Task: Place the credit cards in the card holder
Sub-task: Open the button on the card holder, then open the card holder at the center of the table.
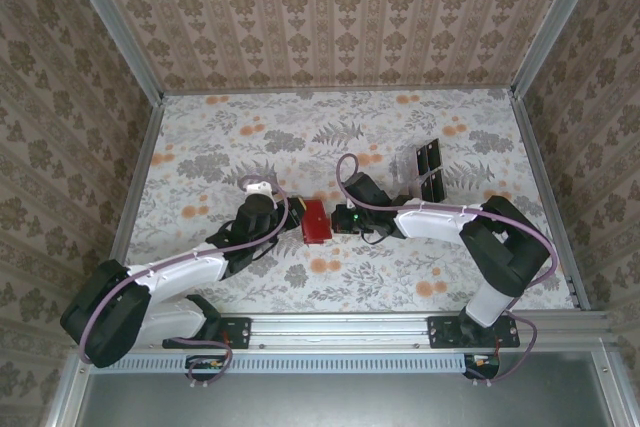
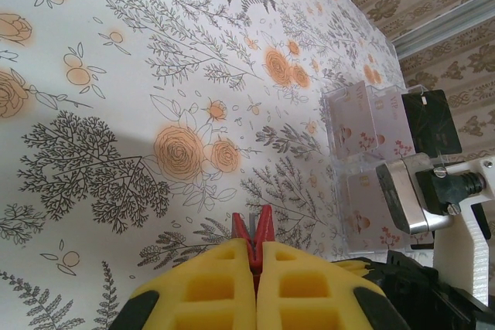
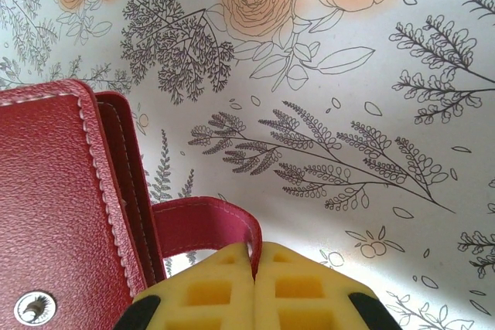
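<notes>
Surface: table [image 1: 240, 137] covered in a white cloth printed with grey ferns and orange roses; walls [image 1: 330, 7] papered in a beige damask stripe; grey metal frame [image 1: 340, 328] along the near edge.

Holder [image 1: 316, 220]: red grained leather, pale stitching, flat and oblong; sits at table centre between the two arms; long axis runs near to far, slightly tilted; a round metal snap [image 3: 35, 307] faces the right wrist camera; a thin red strap [image 3: 205, 218] curls off towards the right arm.

Left gripper [image 2: 255, 249]: yellow ribbed pads fully closed, pinching the holder's thin red edge.

Right gripper [image 3: 254, 251]: pads fully closed, pinching the end of the holder's strap.

Rack [image 1: 430, 169]: clear plastic with black panels, upright, well apart from the holder on the far right.
</notes>
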Available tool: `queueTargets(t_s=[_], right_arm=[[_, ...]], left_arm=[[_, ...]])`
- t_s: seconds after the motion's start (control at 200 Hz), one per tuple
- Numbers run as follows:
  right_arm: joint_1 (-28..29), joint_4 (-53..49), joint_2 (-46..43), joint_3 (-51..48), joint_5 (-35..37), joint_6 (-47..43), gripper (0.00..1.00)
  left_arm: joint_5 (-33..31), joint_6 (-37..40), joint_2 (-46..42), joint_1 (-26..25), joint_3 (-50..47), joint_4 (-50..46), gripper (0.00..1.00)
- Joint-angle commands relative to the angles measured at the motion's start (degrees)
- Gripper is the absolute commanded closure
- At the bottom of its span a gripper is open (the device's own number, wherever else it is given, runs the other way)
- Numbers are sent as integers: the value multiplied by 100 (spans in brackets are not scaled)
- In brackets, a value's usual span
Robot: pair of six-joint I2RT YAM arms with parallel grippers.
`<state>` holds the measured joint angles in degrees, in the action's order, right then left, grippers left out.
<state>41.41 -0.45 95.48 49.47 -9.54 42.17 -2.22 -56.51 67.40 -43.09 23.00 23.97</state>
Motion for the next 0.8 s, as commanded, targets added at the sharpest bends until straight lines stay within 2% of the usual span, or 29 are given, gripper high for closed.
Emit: queueTargets(t_s=[0.0, 0.085, 0.15, 0.21, 0.4, 0.595, 0.795], right_arm=[[-36, -224, -370, 23, -82, -106, 100], [-37, -375, -575, 62, -104, -113, 100], [-30, -516, -723, 144, -146, -125, 100], [-19, -644, -824, 243, -177, -154, 100], [96, -908, -861, 616, -301, -140, 100], [327, -940, -751, 961, -287, -51, 100], [375, -1066, -696, 934, -70, -69, 100]], left_arm=[[-173, 71, -137, 3, -49, -144, 92], [-267, 128, -170, 50, -89, -336, 46], [-310, 166, -245, 131, -143, -517, 28], [-358, 226, -369, 224, -219, -699, 18], [-346, 567, -924, 566, -280, -1432, 10], [-254, 856, -1302, 694, -185, -1887, 9], [-199, 945, -1271, 706, -95, -2082, 8]])
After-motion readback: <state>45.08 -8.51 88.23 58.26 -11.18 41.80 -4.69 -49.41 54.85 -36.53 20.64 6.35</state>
